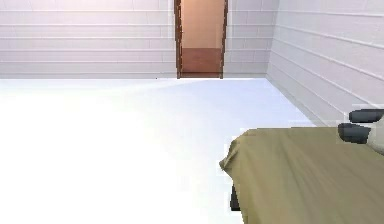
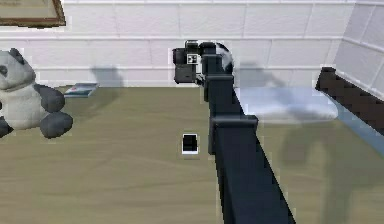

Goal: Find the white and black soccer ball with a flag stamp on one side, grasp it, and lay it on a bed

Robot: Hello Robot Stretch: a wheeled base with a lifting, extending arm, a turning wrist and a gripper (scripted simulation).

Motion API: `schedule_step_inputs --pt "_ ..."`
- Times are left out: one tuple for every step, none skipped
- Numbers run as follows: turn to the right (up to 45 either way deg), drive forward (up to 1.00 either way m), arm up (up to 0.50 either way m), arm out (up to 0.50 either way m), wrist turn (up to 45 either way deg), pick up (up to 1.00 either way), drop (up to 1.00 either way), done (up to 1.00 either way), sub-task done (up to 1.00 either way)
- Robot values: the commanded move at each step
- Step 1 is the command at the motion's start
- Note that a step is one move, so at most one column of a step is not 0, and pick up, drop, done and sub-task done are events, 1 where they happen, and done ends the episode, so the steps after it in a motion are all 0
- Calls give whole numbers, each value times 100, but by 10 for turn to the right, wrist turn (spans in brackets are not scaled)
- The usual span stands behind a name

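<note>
Arm side view: one bed (image 2: 100,170), one panda toy (image 2: 25,95) at nine o'clock, one small black-and-white thing (image 2: 190,145) at centre, one pillow (image 2: 285,102) at two o'clock, one framed picture (image 2: 30,12) at eleven. Forward view: one doorway (image 1: 201,38) at twelve.

**Olive-covered bed (image 2: 100,180) and its load**

The cover is olive-tan. On it lie a panda plush (image 2: 25,95) at the arm side view's left, a flat bluish item (image 2: 80,91) just beside it, a small black-and-white object (image 2: 190,145) near the middle, and a pale pillow (image 2: 285,102) by the dark headboard (image 2: 350,95). The bed stands on white floor (image 1: 120,130).
</note>
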Motion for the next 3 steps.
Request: schedule_step_inputs --pt "0 0 -4 0 0 0 0 0 0" --pt "0 0 -32 0 0 0 0 0 0" --pt "0 0 0 0 0 0 100 0 0"
